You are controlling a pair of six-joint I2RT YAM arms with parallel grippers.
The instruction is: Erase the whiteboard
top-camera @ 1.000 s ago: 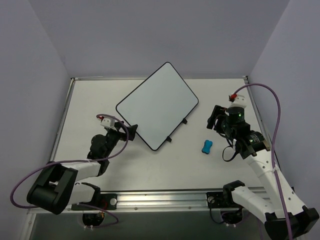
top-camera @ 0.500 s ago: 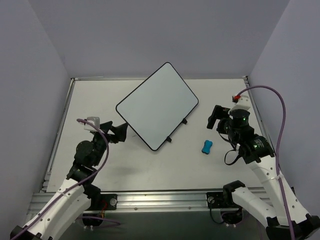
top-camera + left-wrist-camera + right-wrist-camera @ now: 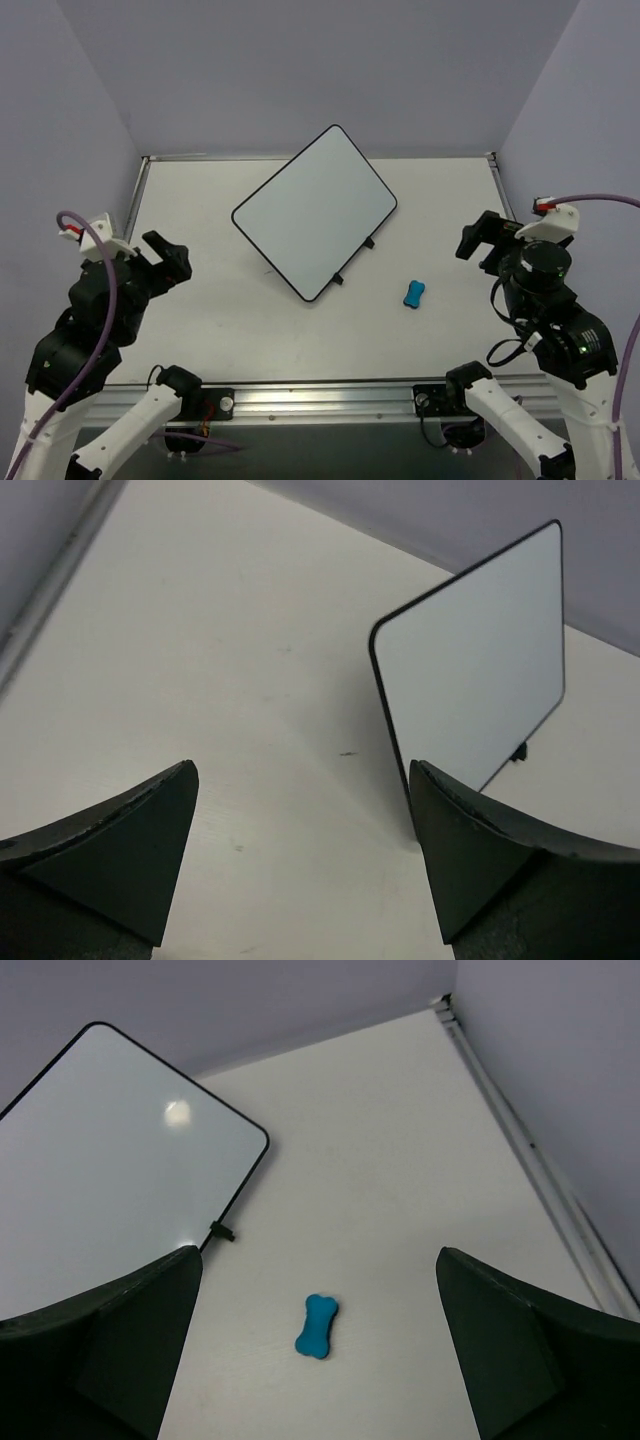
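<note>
We see the whiteboard (image 3: 315, 212) propped at a tilt on the table (image 3: 200, 330), a little toward 12 o'clock from the middle and turned so one corner points to 12. Its face looks plain white, and two clips sit on its 4 o'clock edge. The eraser (image 3: 414, 293) lies apart from the board, at 4 o'clock from it. Our left gripper (image 3: 168, 258) hangs at 8 o'clock from the board, jaws spread and empty. Our right gripper (image 3: 482, 238) hangs at 3 o'clock, jaws likewise spread and empty.
</note>
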